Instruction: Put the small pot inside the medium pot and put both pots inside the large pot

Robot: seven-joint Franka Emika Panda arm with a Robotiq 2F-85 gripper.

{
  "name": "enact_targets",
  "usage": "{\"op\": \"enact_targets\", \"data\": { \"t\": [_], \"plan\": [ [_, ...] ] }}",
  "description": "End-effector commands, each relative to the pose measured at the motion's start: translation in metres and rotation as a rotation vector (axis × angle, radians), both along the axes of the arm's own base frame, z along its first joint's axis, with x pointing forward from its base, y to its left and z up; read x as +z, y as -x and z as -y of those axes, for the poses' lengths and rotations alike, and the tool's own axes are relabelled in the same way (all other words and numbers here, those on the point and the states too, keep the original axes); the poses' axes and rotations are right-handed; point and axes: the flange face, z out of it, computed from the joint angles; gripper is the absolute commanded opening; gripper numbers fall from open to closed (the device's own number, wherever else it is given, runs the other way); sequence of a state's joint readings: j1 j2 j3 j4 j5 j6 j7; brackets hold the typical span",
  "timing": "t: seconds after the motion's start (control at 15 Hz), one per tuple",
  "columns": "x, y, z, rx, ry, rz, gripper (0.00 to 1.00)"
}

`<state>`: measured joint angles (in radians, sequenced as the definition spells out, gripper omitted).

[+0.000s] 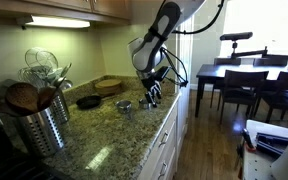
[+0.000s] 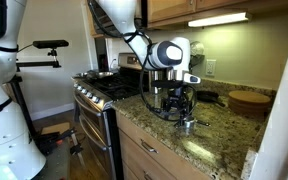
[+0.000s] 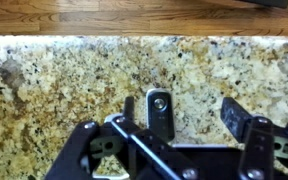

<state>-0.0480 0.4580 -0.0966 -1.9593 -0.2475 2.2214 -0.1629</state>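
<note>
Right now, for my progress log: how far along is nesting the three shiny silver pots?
Done: no nesting visible; two shiny silver round pots stand apart on the speckled granite counter. In hand: the open gripper straddles a silver pot handle. Left: both nestings.

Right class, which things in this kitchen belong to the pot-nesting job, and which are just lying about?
Job in hand:
- silver pot, size among the three unclear
- pincer, low over the counter; only one of the other pots is clearly seen

Lying about:
- frying pan
- utensil holder
- wooden board
- dining table
</note>
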Motion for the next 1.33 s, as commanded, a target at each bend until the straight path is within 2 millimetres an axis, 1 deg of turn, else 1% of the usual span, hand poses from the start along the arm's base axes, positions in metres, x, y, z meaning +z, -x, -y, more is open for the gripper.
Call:
{"op": "enact_targets", "data": {
  "t": [0.0, 0.07, 0.13, 0.2, 0.33, 0.4, 0.47, 0.53, 0.6, 0.8, 0.87, 0.93, 1.07, 1.13, 1.27],
  "plan": [
    [0.0, 0.0, 0.006, 0.019, -0.023, 0.02, 0.93],
    [0.0, -0.002, 0.008, 0.021, -0.024, 0.021, 0.95],
    [0.0, -0.002, 0.009, 0.025, -0.026, 0.021, 0.94],
    [-0.001, -0.004, 0.012, 0.027, -0.026, 0.021, 0.9],
    [-0.001, -0.007, 0.016, 0.031, -0.028, 0.021, 0.84],
    [-0.001, -0.009, 0.019, 0.033, -0.028, 0.021, 0.86],
    [-0.002, -0.011, 0.021, 0.033, -0.029, 0.021, 0.85],
    [-0.002, -0.013, 0.023, 0.035, -0.03, 0.022, 0.87],
    [-0.004, -0.015, 0.025, 0.038, -0.031, 0.02, 0.86],
    [-0.008, -0.021, 0.029, 0.043, -0.033, 0.019, 0.88],
    [-0.009, -0.023, 0.03, 0.044, -0.034, 0.018, 0.82],
    [-0.01, -0.024, 0.03, 0.045, -0.034, 0.019, 0.7],
    [-0.011, -0.027, 0.031, 0.046, -0.033, 0.019, 0.58],
    [-0.012, -0.028, 0.032, 0.046, -0.031, 0.019, 0.47],
    [-0.012, -0.028, 0.032, 0.046, -0.029, 0.018, 0.33]
  ]
}}
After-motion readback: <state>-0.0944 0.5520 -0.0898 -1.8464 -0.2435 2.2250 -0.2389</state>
